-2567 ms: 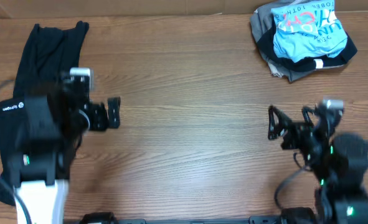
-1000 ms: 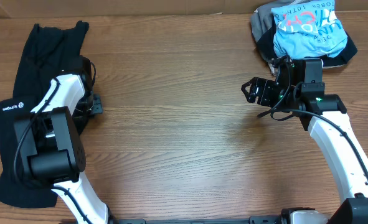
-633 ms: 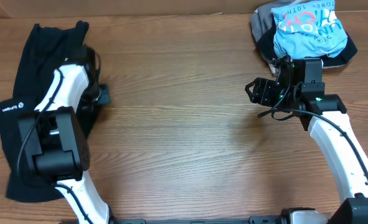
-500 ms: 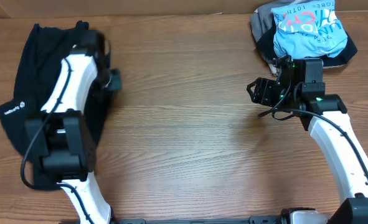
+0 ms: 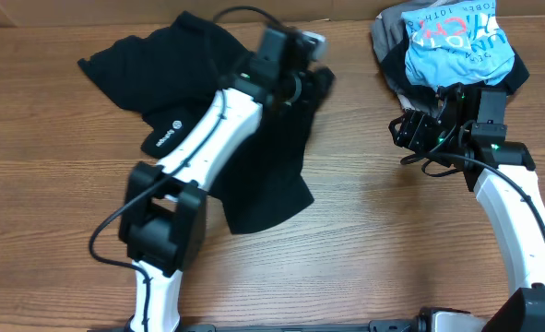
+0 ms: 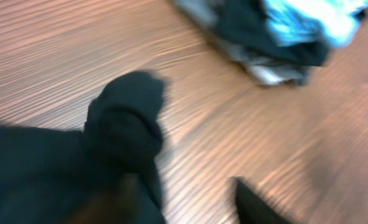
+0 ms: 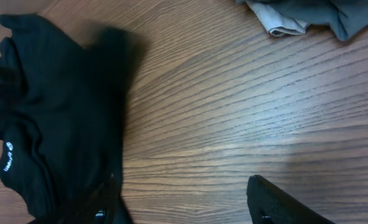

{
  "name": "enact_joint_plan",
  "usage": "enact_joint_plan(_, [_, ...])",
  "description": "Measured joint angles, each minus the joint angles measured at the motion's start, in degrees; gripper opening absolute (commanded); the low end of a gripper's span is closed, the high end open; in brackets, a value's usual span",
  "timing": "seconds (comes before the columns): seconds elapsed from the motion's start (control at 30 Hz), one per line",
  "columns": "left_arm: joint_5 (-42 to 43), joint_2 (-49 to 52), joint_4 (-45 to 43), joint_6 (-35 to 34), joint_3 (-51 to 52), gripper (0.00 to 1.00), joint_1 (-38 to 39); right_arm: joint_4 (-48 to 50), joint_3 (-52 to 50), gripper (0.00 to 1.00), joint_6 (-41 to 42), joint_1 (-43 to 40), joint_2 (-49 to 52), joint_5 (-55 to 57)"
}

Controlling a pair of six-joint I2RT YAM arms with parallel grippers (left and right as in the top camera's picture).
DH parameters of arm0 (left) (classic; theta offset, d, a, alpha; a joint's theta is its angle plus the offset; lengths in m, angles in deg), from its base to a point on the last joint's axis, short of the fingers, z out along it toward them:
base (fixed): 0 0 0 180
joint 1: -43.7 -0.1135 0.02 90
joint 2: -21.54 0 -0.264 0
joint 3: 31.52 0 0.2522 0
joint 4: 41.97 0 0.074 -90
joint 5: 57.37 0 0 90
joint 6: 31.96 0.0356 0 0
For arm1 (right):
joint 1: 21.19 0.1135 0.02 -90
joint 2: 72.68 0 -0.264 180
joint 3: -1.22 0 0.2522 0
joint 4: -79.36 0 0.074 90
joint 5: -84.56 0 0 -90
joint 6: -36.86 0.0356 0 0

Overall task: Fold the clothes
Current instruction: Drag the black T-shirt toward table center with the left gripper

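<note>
The clothes (image 5: pixel 254 175), a black garment with a small white logo (image 5: pixel 168 140), lie crumpled from the back left to the table's centre. My left gripper (image 5: pixel 307 85) hovers over its right edge near the back. In the blurred left wrist view its jaws (image 6: pixel 190 205) stand apart with bare wood between them, and a bunched lump of the black fabric (image 6: pixel 124 124) lies just ahead on the left. My right gripper (image 5: pixel 407 136) is open above bare table at the right. In its wrist view (image 7: pixel 193 202) the black garment (image 7: pixel 53 118) lies to the left, apart from it.
A pile of a light-blue printed shirt and a grey garment (image 5: pixel 452 51) sits at the back right corner, just behind my right gripper. It also shows in the left wrist view (image 6: pixel 283 31), and its grey edge (image 7: pixel 308 15) shows in the right wrist view. The wooden table (image 5: pixel 364 249) is brown.
My left arm swept from the far left to the back centre, pulling the black garment rightward with it, and its jaws opened. My right gripper moved back toward the pile.
</note>
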Motion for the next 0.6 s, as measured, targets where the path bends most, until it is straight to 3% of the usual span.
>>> enact_joint_plan(0.17, [0.2, 1.6, -1.0, 0.0, -0.1, 1.00, 2.8, 0.0, 0.0, 0.74, -0.1, 0.0, 0.0, 0.0])
enact_joint_plan(0.3, [0.2, 1.6, 9.5, 0.0, -4.2, 1.00, -0.4, 0.0, 0.0, 0.73, -0.5, 0.0, 0.0, -1.7])
enact_joint_plan(0.43, [0.0, 1.6, 25.0, 0.3, -11.9, 1.00, -8.2, -0.9, 0.0, 0.72, -1.7, 1.4, 0.0, -4.1])
enact_joint_plan(0.6, [-0.5, 1.0, 34.2, 2.9, -18.1, 1.00, -20.8, -3.8, 0.0, 0.70, -2.3, 9.1, 0.0, -3.4])
